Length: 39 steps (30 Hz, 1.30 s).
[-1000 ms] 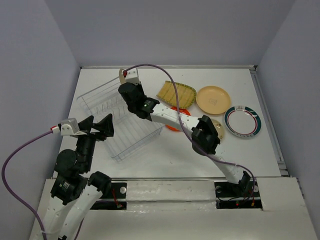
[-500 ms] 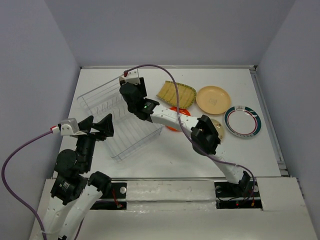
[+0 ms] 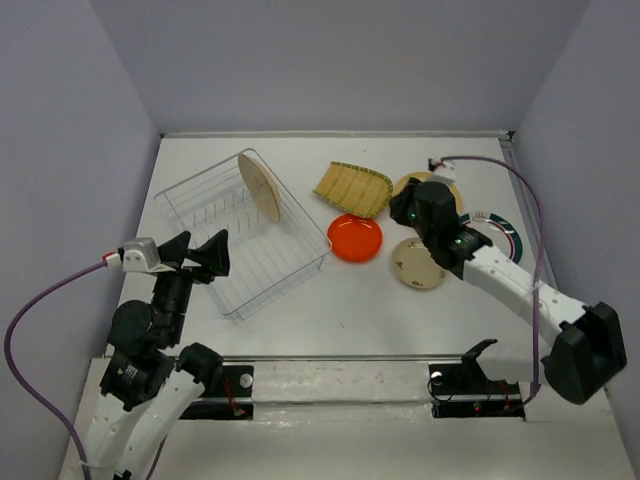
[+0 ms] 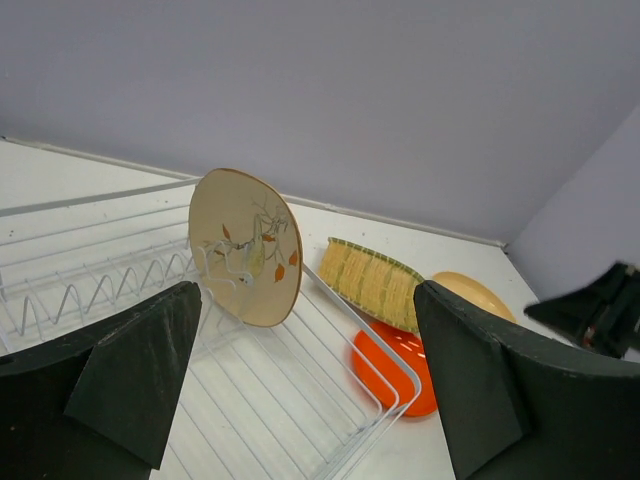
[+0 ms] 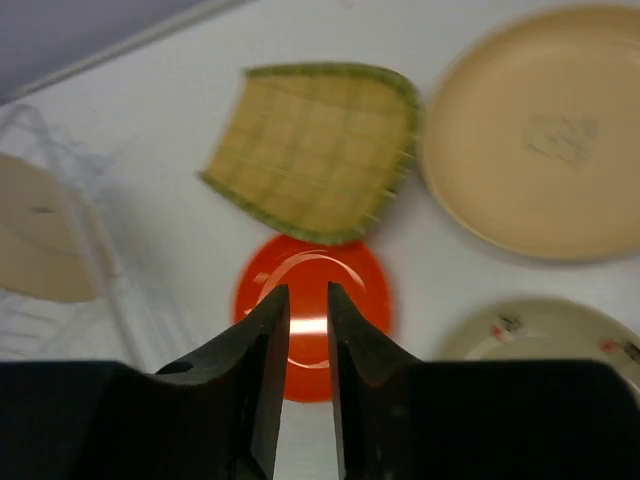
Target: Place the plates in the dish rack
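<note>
The dish rack [image 3: 240,240] lies at the left, with the cream branch-design plate [image 3: 258,186] standing on edge in its far end. Flat on the table are the yellow-green fan plate [image 3: 352,188], the orange-red plate [image 3: 355,237], a small beige plate [image 3: 418,265], the tan plate [image 3: 445,188] and the teal-rimmed plate [image 3: 500,240], the last two partly hidden by my right arm. My right gripper [image 3: 408,212] hovers between the tan and orange-red plates, its jaws a narrow gap apart with nothing between them [image 5: 308,300]. Beside the rack's near left side, my left gripper [image 3: 200,255] stands wide open and empty.
A raised table edge [image 3: 535,250] runs along the right, near the teal-rimmed plate. The back wall stands close behind the rack and the fan plate. In the left wrist view, the rack's wire rim [image 4: 330,310] lies just ahead of my open left fingers [image 4: 130,370].
My right arm has let go of the cream plate, left it standing in the rack, and swung right to hover by the tan plate. The left arm has not moved.
</note>
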Each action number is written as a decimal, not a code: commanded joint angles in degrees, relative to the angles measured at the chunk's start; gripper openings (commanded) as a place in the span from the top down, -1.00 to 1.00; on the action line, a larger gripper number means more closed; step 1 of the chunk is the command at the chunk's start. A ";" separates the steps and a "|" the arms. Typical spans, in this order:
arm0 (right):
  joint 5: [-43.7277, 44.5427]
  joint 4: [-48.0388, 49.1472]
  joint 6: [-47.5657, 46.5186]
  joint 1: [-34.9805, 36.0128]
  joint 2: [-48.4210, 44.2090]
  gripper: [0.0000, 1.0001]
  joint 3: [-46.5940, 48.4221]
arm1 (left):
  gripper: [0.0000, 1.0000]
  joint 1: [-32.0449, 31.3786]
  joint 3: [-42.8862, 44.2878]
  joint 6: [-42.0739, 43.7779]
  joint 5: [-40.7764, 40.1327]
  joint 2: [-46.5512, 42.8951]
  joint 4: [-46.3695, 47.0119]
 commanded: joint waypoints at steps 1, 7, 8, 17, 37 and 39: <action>-12.31 -4.99 16.81 -9.77 -12.68 0.59 -22.86 | -0.98 -0.89 1.26 1.18 0.02 -0.59 2.90; -10.30 -7.54 20.69 -21.65 -23.98 0.46 -31.28 | -0.98 -0.89 1.26 1.45 0.02 0.55 2.99; -10.29 -9.20 20.61 -23.14 -23.81 0.23 -31.19 | -0.98 -0.89 1.26 1.45 0.02 0.47 2.90; -8.09 -11.76 20.17 -29.21 -18.28 -0.12 -31.02 | -0.98 -0.98 1.26 1.45 0.11 -0.06 2.81; -20.57 -0.25 22.36 -32.03 -5.44 0.29 -34.00 | -0.98 -1.50 1.26 1.71 -0.42 -0.94 2.81; -20.58 -0.33 22.36 -32.03 -6.49 0.51 -34.71 | -0.98 -1.51 1.26 1.80 -0.50 -1.03 2.81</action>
